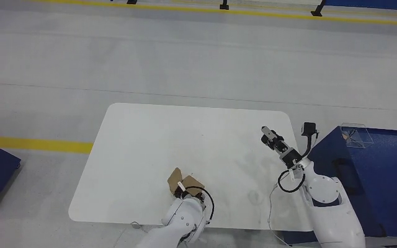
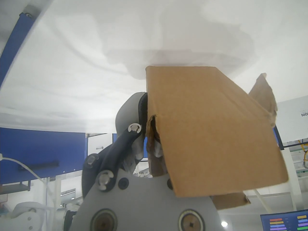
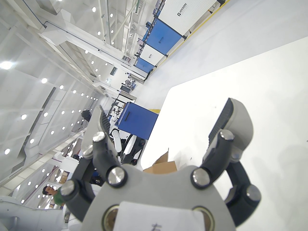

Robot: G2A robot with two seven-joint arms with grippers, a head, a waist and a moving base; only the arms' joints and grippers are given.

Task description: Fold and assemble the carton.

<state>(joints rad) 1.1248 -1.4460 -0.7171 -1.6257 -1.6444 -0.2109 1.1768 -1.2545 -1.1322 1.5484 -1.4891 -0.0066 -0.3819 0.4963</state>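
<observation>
— What surface are you on, and what room?

— A white table [image 1: 155, 136] with rounded corners, standing on a pale grey floor [image 1: 186, 56]. At the far left a blue unit [image 1: 6, 166] sits beside a yellow floor line [image 1: 43, 145] that runs toward the table's left side. A second yellow line [image 1: 186, 8] crosses the floor beyond the far edge.

— Where is the carton?

— Left of the middle, close to the table's near edge. The carton [image 1: 184, 181] is brown cardboard, partly opened, flaps sticking out. My left gripper [image 2: 149, 126] is clamped on one wall: one finger [image 2: 134, 114] presses the outside, the other is hidden behind the cardboard. Whether the box rests on the surface, I cannot tell.

— And your other arm?

— Further right, my right gripper [image 1: 271, 137] hangs over the table's right part, well apart from the carton, jaws spread wide.

— Room to move?

— White tabletop stretches from the carton to the far edge and across to my right gripper. Past the right edge stands a blue cabinet [image 1: 366, 180] with a clear stand [image 1: 356, 133] on top.
</observation>
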